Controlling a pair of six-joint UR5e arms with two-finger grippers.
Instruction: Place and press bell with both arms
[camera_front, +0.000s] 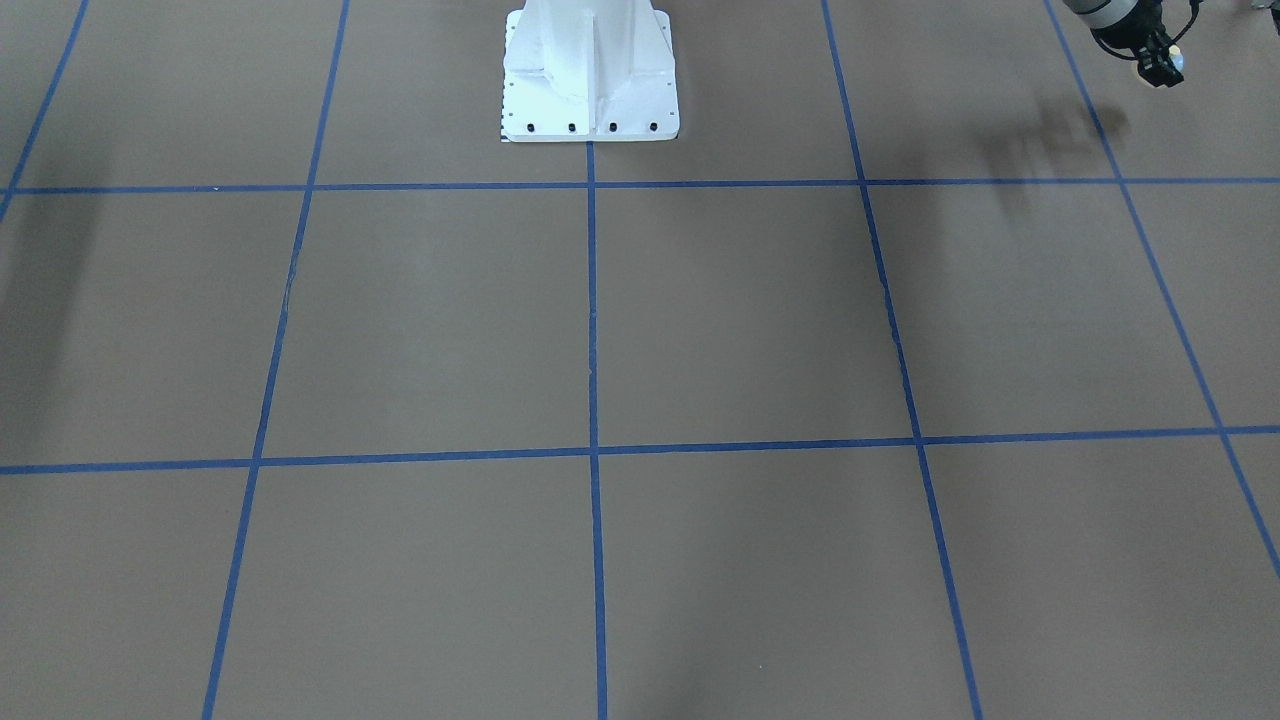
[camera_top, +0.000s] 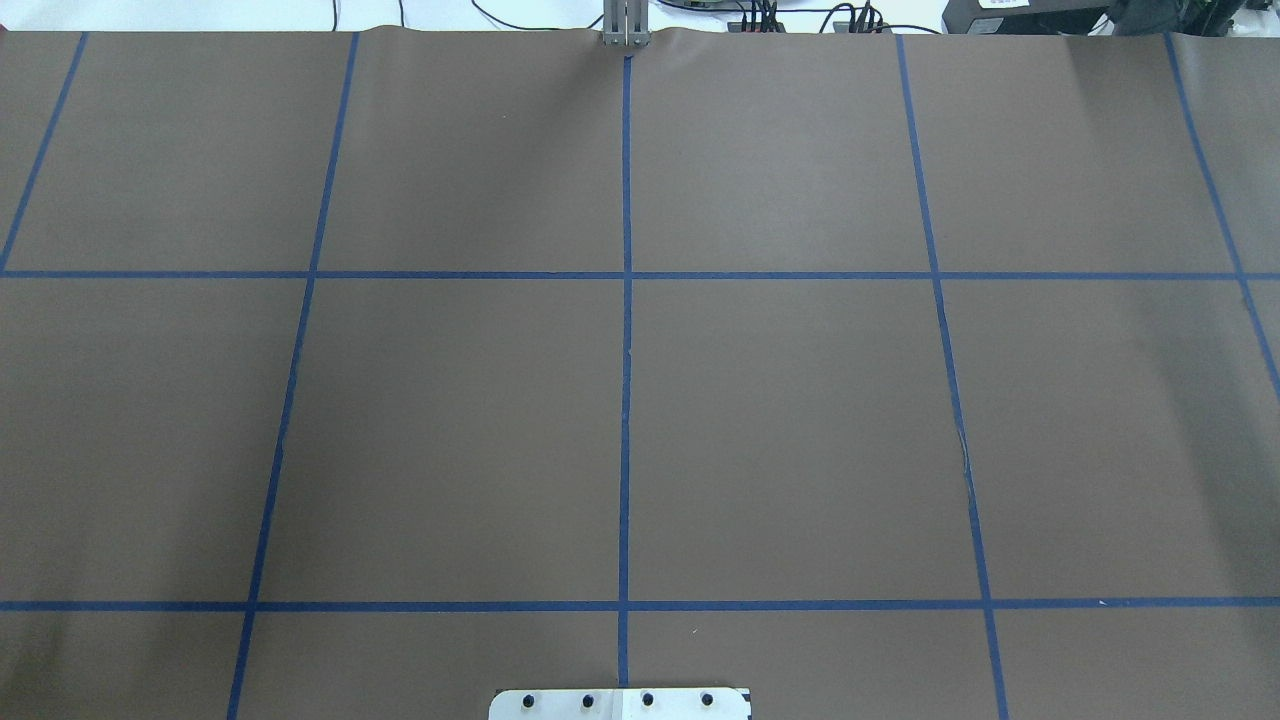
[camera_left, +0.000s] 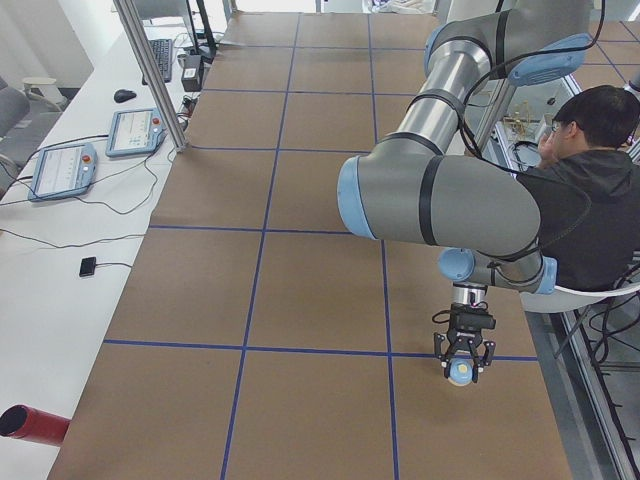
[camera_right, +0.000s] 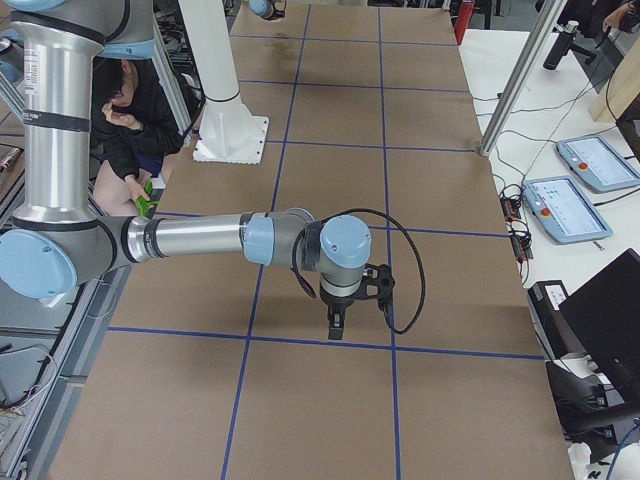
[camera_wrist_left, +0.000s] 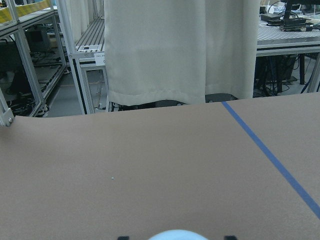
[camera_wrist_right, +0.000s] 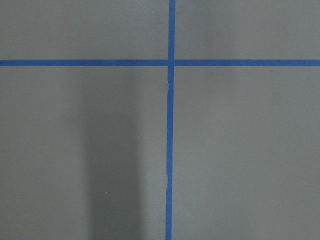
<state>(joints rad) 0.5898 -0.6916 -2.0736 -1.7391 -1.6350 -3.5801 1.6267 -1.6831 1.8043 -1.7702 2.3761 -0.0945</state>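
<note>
Table (camera_top: 450, 430) covered with brown mat, blue tape grid (camera_top: 626, 400) stuck on mat. White pedestal base (camera_front: 590, 70) bolted at robot-side edge, on centre grid line. Across mat from pedestal base, on bare white strip: teach pendant (camera_right: 565, 208), second pendant (camera_right: 598, 162), keyboard (camera_left: 162, 58), mouse (camera_left: 124, 95), red cylinder (camera_left: 30, 425).

Small light-blue dome bell (camera_left: 460, 374), cream top, in the left gripper (camera_left: 461, 370), above the table (camera_left: 300, 290)

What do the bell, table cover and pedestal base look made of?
Bell: smooth light-blue dome, likely painted metal or plastic; too small to tell. Table cover: matte brown paper-like sheet, rippled at its far edge. Pedestal base: glossy white painted metal, probably, with dark bolt heads along its edge.
</note>
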